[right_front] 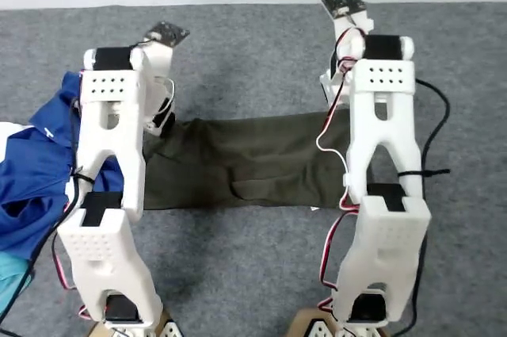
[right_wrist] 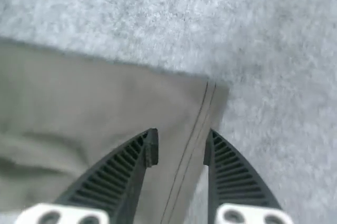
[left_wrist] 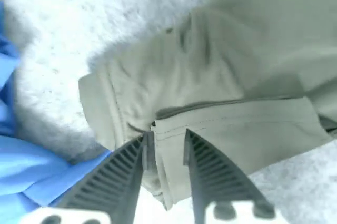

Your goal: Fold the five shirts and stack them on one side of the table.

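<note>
An olive green shirt (right_front: pixel 245 158) lies folded into a long band across the middle of the grey table, between my two arms. My left gripper (left_wrist: pixel 166 142) is low over the shirt's left end, open, and its fingers straddle a folded hem of the olive shirt (left_wrist: pixel 231 124). My right gripper (right_wrist: pixel 180 147) is open over the shirt's right end, one finger on each side of the stitched edge of the olive shirt (right_wrist: pixel 95 108). In the high view both grippers are hidden under their own wrists.
A heap of blue shirts (right_front: pixel 32 162) lies at the table's left edge, touching the olive shirt's left end, with blue cloth (left_wrist: pixel 21 155) close to my left gripper. A teal cloth (right_front: pixel 8 273) pokes in at the front left. Bare grey table (right_front: pixel 253 51) lies behind and in front.
</note>
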`<action>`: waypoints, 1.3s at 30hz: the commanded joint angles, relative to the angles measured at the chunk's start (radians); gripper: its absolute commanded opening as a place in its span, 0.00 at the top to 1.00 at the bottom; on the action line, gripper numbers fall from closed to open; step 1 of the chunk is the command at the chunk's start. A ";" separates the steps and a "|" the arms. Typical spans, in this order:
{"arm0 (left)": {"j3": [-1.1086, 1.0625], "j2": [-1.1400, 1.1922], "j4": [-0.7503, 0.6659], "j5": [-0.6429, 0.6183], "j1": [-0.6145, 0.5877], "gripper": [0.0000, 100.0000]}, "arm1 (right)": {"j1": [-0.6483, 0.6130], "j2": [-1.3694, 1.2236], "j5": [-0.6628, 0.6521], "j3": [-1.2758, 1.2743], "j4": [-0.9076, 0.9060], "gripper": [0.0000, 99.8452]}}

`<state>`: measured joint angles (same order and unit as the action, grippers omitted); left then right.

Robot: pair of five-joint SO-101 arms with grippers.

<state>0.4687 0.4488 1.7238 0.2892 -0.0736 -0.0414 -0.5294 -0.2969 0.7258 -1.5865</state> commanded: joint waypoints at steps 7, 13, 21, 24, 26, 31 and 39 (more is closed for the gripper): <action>0.002 -0.336 0.028 -0.104 -0.046 1.00 | 0.068 0.194 0.000 0.041 -0.208 0.85; -0.136 -0.557 0.029 -0.153 -0.075 1.00 | 0.157 0.331 0.000 0.009 -0.208 0.95; -0.367 -0.895 0.029 -0.153 -0.077 1.00 | 0.213 0.550 0.094 -0.362 -0.203 0.96; -0.443 -1.002 0.029 -0.153 -0.084 1.00 | 0.209 0.568 0.094 -0.493 -0.177 0.96; -0.486 -1.063 0.028 -0.153 -0.124 1.00 | 0.214 0.564 0.094 -0.578 -0.134 0.96; -0.572 -1.171 0.028 -0.153 -0.273 1.00 | 0.209 0.539 0.124 -0.766 0.008 0.86; -0.705 -1.252 0.028 -0.153 -0.304 1.00 | 0.159 0.463 0.149 -0.873 0.143 0.84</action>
<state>-0.2217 -0.7756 1.7315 0.1435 -0.3682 0.1473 -0.0629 -0.1573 -0.1519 -1.4668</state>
